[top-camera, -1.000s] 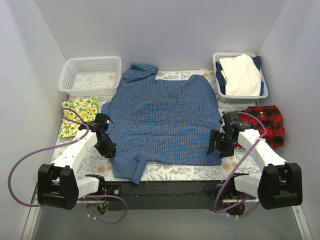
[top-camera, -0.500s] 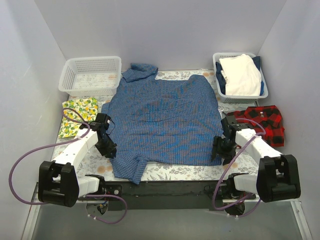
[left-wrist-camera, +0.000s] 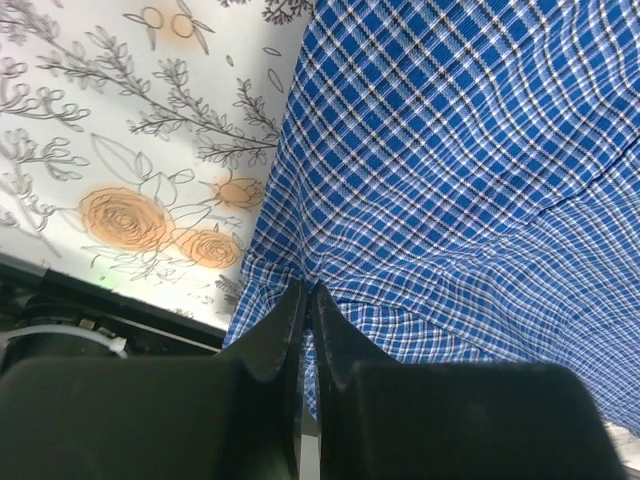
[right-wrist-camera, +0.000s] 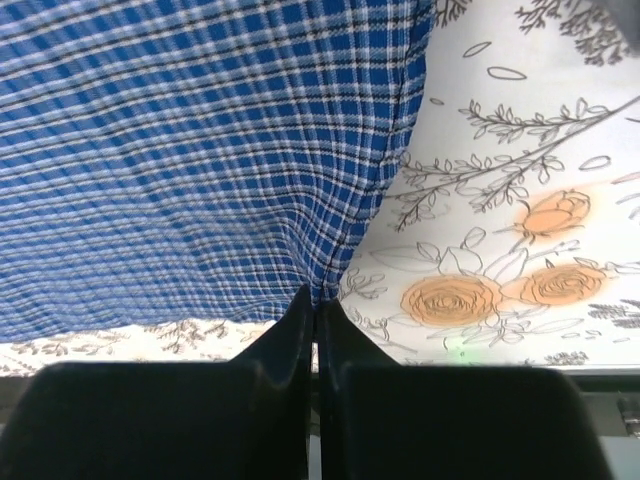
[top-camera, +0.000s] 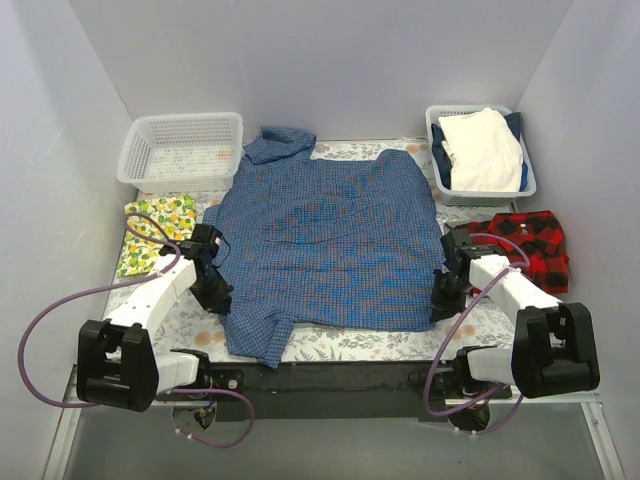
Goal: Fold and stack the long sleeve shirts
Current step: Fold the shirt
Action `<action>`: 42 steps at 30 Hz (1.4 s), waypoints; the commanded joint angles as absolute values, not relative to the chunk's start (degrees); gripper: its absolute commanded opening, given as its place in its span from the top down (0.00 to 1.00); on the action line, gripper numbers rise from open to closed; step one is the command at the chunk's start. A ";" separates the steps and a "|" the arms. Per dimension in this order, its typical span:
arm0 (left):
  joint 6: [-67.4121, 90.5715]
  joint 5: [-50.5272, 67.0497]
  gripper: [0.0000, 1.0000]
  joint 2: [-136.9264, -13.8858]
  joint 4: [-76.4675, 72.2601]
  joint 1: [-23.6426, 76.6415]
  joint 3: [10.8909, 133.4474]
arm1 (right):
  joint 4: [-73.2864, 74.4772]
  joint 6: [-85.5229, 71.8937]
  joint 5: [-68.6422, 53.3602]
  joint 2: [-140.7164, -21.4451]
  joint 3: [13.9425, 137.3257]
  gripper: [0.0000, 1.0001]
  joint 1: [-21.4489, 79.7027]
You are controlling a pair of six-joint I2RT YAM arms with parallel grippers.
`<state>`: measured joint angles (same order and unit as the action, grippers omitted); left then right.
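The flower-printed worktop (top-camera: 350, 345) carries the blue shirt (top-camera: 325, 240), spread flat across its middle with the collar toward the left and a sleeve end poking out past the near side. The red plaid shirt (top-camera: 535, 240) lies bunched at the right edge, just beyond the right arm and untouched.

The change is at the shirt's near corners. A second ago the right end effector (top-camera: 447, 300) stood wide beside the right hem. It has since dropped in and clamped onto that edge. The left end effector (top-camera: 215, 290), already narrow, has closed the last bit on the left side. Each wrist view shows the dark fingertips (left-wrist-camera: 288, 318) pressed together with checked cloth puckered between them.

Both lower corners look secured, so the grasp step seems finished. The first fold of the blue shirt, probably lifting the near side toward the far side, can begin.
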<state>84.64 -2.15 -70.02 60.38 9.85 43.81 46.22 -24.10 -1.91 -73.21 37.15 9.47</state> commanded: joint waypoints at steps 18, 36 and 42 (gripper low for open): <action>81.57 -7.65 1.00 -83.74 54.15 5.45 67.14 | 45.79 -19.86 -2.37 -79.96 62.21 0.99 3.25; 76.12 -6.50 0.91 -105.81 45.71 3.87 85.95 | 39.02 -19.07 -5.71 -101.68 80.42 0.82 2.55; 74.36 -8.17 0.57 -108.10 45.09 3.95 90.70 | 38.59 -19.07 -5.01 -101.61 82.87 0.43 2.55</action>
<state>75.96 -5.80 -109.08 46.70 4.38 85.67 39.92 -19.51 -5.41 -102.50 78.28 2.90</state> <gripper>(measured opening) 0.397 0.511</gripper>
